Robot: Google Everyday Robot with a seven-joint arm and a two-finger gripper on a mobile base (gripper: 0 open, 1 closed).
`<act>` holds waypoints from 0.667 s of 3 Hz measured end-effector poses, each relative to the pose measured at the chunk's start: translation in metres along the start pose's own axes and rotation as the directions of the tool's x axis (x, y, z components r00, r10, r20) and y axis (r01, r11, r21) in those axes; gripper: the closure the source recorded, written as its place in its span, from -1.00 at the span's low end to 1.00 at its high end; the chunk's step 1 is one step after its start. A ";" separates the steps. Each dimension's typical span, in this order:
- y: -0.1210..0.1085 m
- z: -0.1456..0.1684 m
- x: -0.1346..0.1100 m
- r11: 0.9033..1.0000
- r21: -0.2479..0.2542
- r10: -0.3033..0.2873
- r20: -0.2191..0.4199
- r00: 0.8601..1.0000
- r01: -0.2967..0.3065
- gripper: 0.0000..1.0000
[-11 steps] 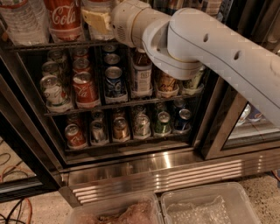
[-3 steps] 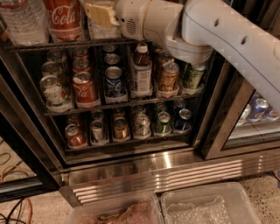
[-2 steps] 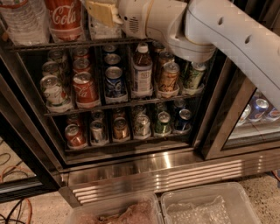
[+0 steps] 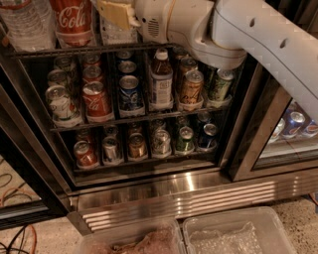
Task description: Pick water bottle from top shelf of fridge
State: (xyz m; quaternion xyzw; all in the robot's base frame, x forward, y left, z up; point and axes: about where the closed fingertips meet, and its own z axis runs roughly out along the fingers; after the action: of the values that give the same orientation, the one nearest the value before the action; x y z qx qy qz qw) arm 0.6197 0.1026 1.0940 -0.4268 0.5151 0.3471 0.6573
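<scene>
Risen slightly, end effector (image 4: 114, 14) seemingly touches water bottle (image 4: 116, 34).

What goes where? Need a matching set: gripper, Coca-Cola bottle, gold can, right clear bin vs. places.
1 gripper
2 Coca-Cola bottle
3 gold can
4 right clear bin

A floor, in front of the fridge
B top shelf, left of the gripper
C middle shelf
D top-shelf level, just right of the Coca-Cola bottle

Pairs: 1-D, 2-B, 3-C, 4-A
</scene>
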 end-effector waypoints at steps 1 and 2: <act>-0.002 -0.004 -0.006 1.000 0.000 -0.014 0.003 1.000 0.014 1.00; 0.001 -0.005 -0.012 1.000 -0.018 -0.025 0.010 1.000 0.025 1.00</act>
State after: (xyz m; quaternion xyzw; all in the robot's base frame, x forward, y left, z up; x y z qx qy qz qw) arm 0.6139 0.0978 1.1053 -0.4376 0.5034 0.3456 0.6601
